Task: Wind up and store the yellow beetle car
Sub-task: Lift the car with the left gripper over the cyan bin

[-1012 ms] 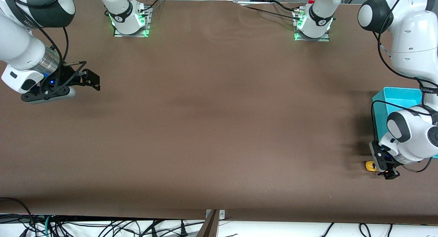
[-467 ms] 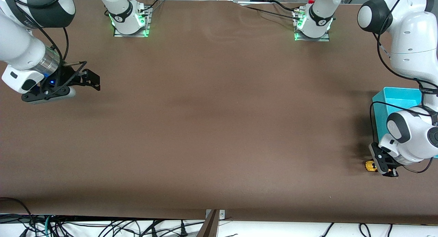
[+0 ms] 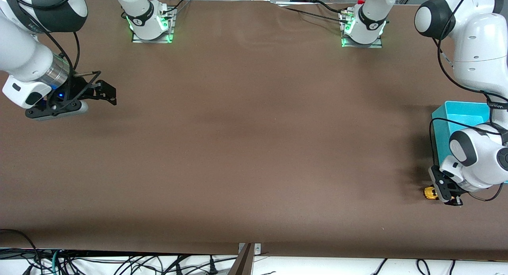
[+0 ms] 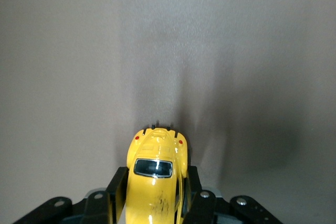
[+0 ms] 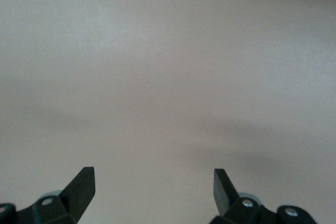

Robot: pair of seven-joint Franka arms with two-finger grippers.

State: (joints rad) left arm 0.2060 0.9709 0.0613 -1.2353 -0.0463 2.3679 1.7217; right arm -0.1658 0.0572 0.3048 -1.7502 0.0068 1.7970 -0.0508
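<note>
Lower right of the frame: the left gripper (image 3: 444,195) is pinching the yellow beetle car (image 3: 430,193) between its fingers (image 4: 116,192); the right gripper (image 3: 101,93) is waiting upper left, spread.

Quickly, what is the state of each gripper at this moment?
Left gripper: shut on the yellow car, low at the table near the blue bin.
Right gripper: open, holding nothing, waiting at its end of the table.
</note>
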